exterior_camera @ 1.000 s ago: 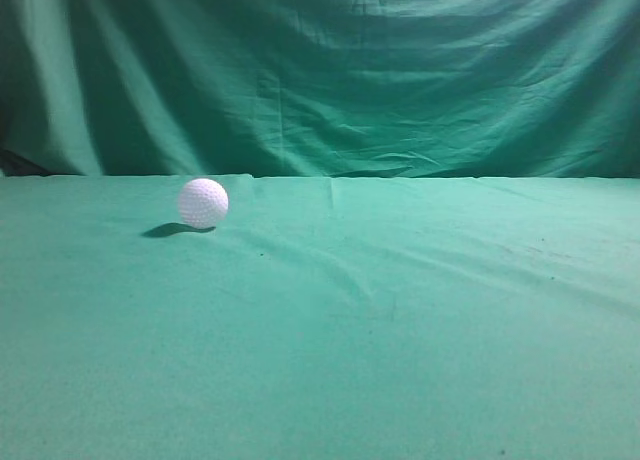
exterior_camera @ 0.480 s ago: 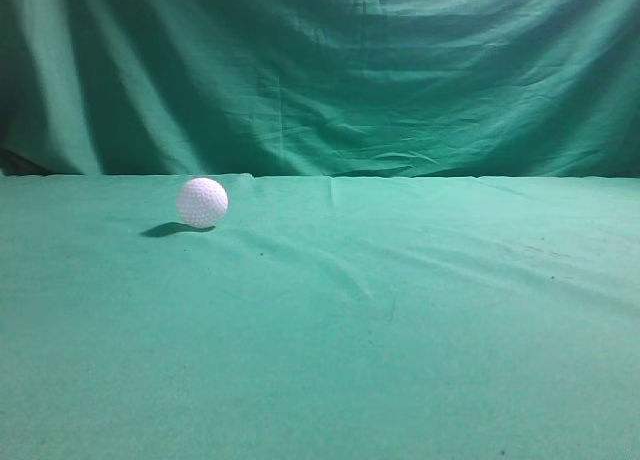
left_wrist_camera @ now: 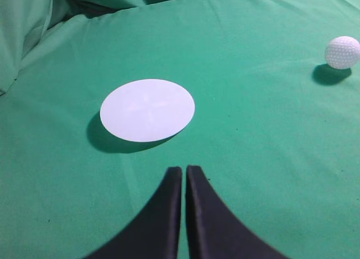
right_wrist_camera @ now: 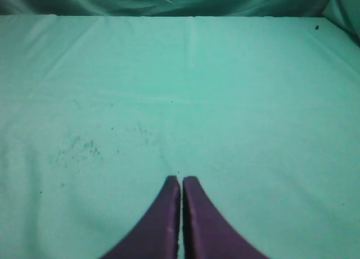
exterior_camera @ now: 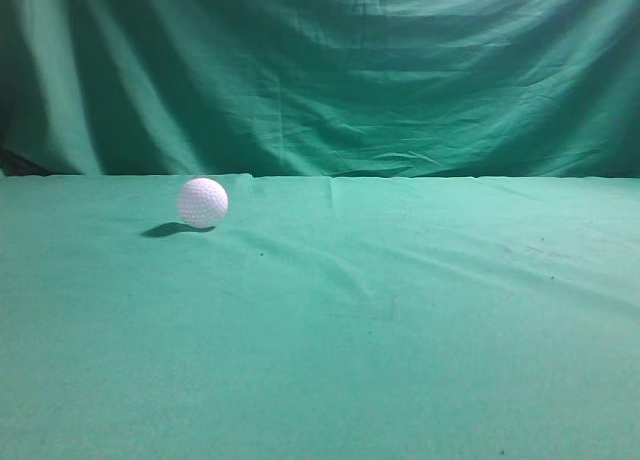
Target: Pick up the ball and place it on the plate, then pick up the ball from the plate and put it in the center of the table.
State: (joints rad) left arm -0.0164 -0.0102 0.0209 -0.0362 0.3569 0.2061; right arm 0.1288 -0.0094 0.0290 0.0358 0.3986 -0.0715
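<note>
The white dimpled ball [exterior_camera: 202, 202] rests on the teal-green table [exterior_camera: 400, 320] at the left rear in the exterior view. It also shows in the left wrist view [left_wrist_camera: 342, 52] at the far right. A flat white round plate [left_wrist_camera: 147, 110] lies on the cloth ahead of my left gripper [left_wrist_camera: 184, 170], which is shut and empty, well short of the plate. My right gripper [right_wrist_camera: 181, 180] is shut and empty over bare cloth. Neither gripper shows in the exterior view, and neither does the plate.
A darker green draped backdrop [exterior_camera: 330, 70] hangs behind the table. Folds of cloth rise at the left edge in the left wrist view [left_wrist_camera: 28, 22]. Small dark specks mark the cloth in the right wrist view [right_wrist_camera: 79, 149].
</note>
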